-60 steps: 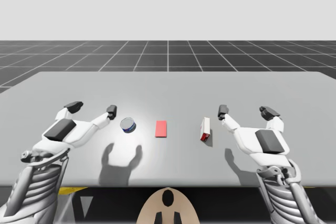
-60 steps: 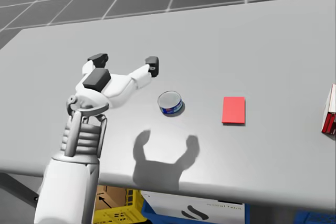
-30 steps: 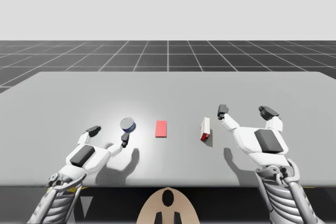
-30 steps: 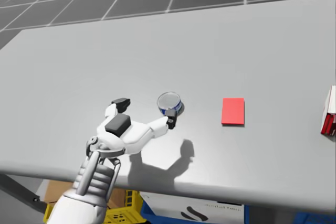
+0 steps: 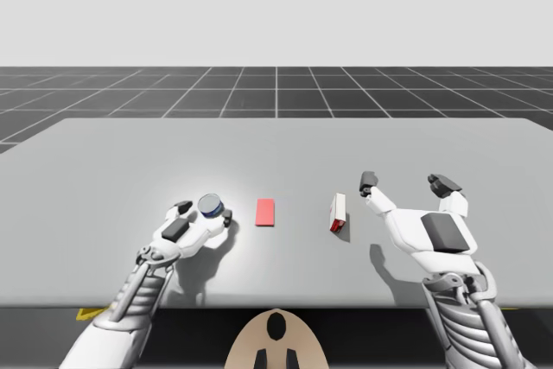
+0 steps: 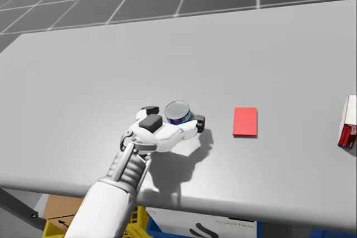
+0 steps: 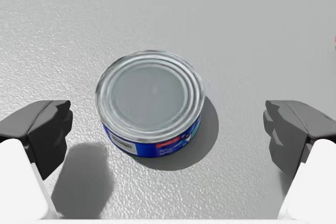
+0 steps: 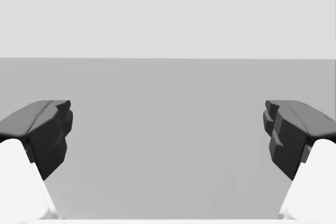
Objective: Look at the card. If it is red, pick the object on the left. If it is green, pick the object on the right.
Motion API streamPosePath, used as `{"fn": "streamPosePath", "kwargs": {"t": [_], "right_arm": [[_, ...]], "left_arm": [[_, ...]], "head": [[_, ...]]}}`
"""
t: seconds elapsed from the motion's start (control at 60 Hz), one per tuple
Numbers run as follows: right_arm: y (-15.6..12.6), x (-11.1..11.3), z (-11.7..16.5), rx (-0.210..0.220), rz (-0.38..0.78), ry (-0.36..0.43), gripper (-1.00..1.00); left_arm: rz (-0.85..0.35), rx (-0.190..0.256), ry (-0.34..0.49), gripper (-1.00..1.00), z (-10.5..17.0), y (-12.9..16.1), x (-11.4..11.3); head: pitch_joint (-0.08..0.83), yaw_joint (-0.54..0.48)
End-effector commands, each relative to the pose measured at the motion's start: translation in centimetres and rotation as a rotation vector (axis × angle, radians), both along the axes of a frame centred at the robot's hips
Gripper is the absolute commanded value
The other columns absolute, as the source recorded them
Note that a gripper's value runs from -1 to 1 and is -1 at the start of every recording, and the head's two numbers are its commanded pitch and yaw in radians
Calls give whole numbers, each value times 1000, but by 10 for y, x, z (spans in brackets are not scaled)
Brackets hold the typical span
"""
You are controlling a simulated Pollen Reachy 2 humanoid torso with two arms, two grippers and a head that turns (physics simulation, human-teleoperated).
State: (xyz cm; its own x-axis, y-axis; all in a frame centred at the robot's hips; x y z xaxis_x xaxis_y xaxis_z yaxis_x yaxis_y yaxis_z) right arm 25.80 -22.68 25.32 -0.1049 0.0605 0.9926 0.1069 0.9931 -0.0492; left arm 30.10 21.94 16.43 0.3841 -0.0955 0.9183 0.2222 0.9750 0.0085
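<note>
The short round blue can [image 7: 150, 100] stands on the grey surface [image 5: 276, 144] left of the red card [image 5: 265, 212], which lies flat about midway between the can and a red-and-white box [image 5: 338, 212] on the right.

My left gripper [image 5: 205, 212] is down at the can with its fingers [image 7: 47, 129] spread apart. In the left wrist view the can sits between them, its far half reaching a little ahead of the fingertips. Neither finger touches it: bare surface shows on both sides. The gap is narrower on one side, and the wider gap seems to be on the card's side, going by a sliver of red at that view's edge. In the head view the dark fingertips flank the can low on its wall, at about the level of the surface.

The can is upright, its silver ribbed lid facing straight up and its blue label band wrapped around the wall. It is wider than tall, so its axis runs vertically and it has no long direction across the surface.

The card's long sides run away from me. The box stands on a narrow side, its long axis also running away from me.

My right gripper [image 5: 405, 182] hangs just right of the box, apart from it, with its fingers [image 8: 50, 129] wide open and bare surface ahead.
</note>
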Motion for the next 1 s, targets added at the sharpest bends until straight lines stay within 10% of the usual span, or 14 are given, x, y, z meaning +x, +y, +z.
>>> {"fn": "streamPosePath", "kwargs": {"t": [0.017, 0.367, 0.417, 0.467, 0.75, 1.0], "right_arm": [[2, 0, -1, 19, 1, 0, -1000], [1, 0, 0, 18, 2, -5, -1000], [1, 0, 0, 19, 2, -6, -1000], [1, 0, 1, 18, 2, -8, -1000], [0, -1, 3, 19, 1, -15, -1000], [-1, -1, 1, 17, -1, -10, -1000]], "left_arm": [[11, -20, 34, -1000, -7, -14, 18], [47, -13, 92, -1000, -16, -12, 27], [50, -20, 107, 425, -18, -12, 27], [44, -52, 135, 928, -19, -12, 28], [43, -62, 138, 1000, -20, -12, 27], [42, -51, 142, 1000, -20, -13, 26]], "head": [[636, 298], [638, 296], [637, 295], [637, 294], [599, 292], [385, 304]]}}
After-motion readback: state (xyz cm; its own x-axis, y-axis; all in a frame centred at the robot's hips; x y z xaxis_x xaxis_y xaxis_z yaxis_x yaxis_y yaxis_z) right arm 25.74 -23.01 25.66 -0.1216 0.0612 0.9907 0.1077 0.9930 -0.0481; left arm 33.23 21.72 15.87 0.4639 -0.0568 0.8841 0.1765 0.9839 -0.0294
